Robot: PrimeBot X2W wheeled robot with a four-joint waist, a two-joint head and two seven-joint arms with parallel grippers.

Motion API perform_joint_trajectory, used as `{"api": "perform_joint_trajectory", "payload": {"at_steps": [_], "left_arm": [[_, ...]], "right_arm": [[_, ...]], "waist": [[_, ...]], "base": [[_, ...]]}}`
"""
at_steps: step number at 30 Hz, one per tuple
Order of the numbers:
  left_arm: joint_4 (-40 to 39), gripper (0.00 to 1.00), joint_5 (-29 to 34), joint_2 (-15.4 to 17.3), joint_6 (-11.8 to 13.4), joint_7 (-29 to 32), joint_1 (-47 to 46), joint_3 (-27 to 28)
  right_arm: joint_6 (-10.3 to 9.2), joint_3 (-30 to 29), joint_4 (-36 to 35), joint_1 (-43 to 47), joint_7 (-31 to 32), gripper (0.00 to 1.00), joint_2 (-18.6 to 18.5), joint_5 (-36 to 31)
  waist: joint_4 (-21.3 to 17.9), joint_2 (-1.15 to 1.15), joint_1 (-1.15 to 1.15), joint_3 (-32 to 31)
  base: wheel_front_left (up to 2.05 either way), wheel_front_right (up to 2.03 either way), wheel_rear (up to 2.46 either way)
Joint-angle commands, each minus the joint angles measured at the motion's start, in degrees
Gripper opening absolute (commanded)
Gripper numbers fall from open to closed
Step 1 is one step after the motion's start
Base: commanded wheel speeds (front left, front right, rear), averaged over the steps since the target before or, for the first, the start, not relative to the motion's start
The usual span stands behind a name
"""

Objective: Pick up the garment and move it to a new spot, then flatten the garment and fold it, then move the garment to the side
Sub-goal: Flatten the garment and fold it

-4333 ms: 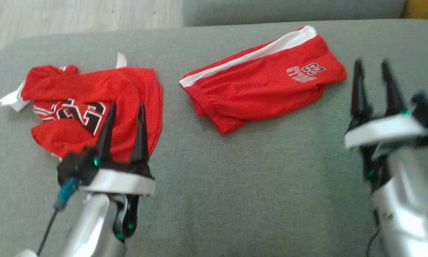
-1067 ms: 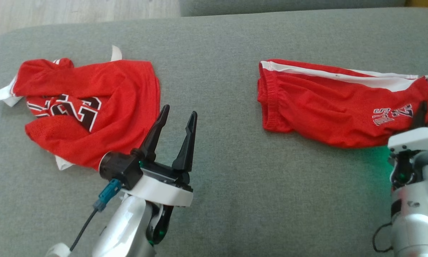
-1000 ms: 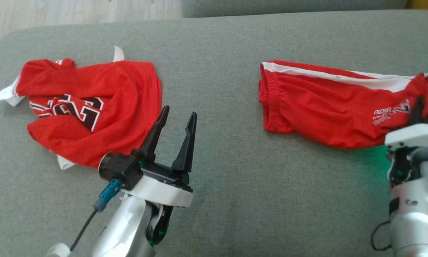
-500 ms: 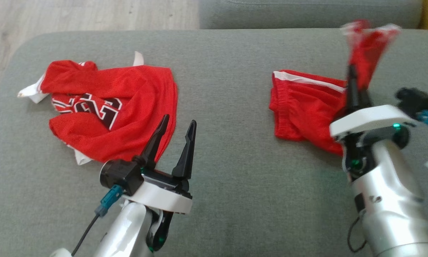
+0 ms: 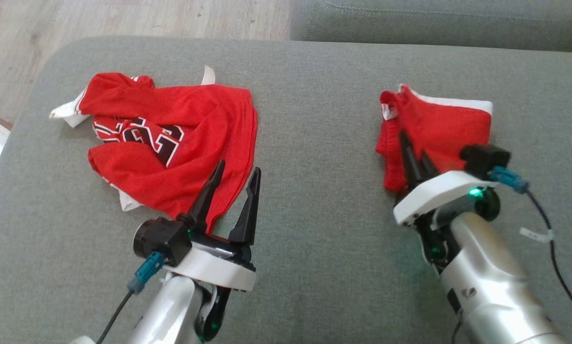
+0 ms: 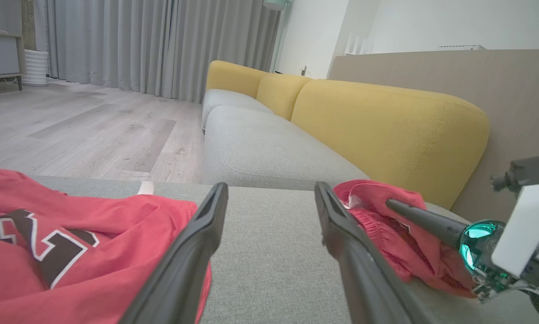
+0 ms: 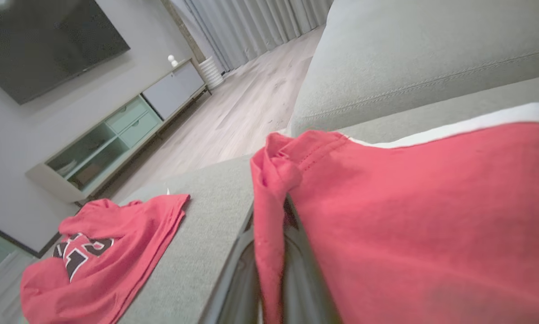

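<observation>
Where the two arms enter at the near edge of the head view, the left gripper point(image 5: 238, 167) is found released: its fingers are spread wide, nothing is held between them, and it is poised over the grey cushion point(image 5: 314, 143) just beside the hem of the red jersey point(image 5: 171, 143). The right gripper point(image 5: 412, 148) is clenched on a fold of the red shorts point(image 5: 446, 126). In the right wrist view, red cloth is seen pinched between the two fingers.

The shorts are located on the right half of the cushion, bunched and partly doubled over, with the white side stripe point(image 5: 458, 102) along the far edge. Whether any part is held clear of the cushion cannot be told.

The garment is judged to be light, thin and wholly limp. No shape is kept by it, and any part not gripped is expected to sag or drag. A deep pinch is advised, since the knit is judged somewhat slippery. Holds are best taken at the waistband point(image 5: 385, 145) or at a hemmed corner, where the layers are thicker. Two well-spaced holds are recommended for flattening.

Farther off, the jersey is seen well apart from the shorts. Beyond the cushion, a second cushion point(image 5: 434, 21) and the wooden floor point(image 5: 147, 19) are visible.
</observation>
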Motion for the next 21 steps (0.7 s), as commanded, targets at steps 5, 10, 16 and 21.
{"api": "perform_joint_trajectory", "payload": {"at_steps": [5,10,16,21], "left_arm": [[-1.6,1.0,-0.1,0.4,0.1,-0.3,-1.0,2.5],[-1.6,1.0,0.1,0.4,0.1,-0.3,-0.9,3.2],[-1.9,1.0,0.4,0.4,0.1,-0.3,-0.9,4.4],[-3.1,1.0,0.6,0.4,0.1,-0.3,-0.8,6.1]], "right_arm": [[-0.04,8.4,1.7,-0.4,1.0,1.0,-0.7,0.1],[-0.04,15.5,2.6,-0.7,1.2,1.0,-1.3,-1.6],[-0.04,19.0,0.2,-1.0,-1.3,1.0,-3.0,-2.1],[-0.04,13.1,-4.4,-1.4,-4.0,1.0,-6.2,-4.2]], "waist": [[-0.7,0.0,0.0,-0.2],[-2.3,0.0,0.0,-0.9],[-4.5,0.0,0.0,-1.9],[-7.1,0.0,0.0,-2.5]], "base": [[0.0,0.0,0.0],[0.0,0.0,0.0],[0.0,0.0,0.0],[0.0,0.0,0.0]]}}
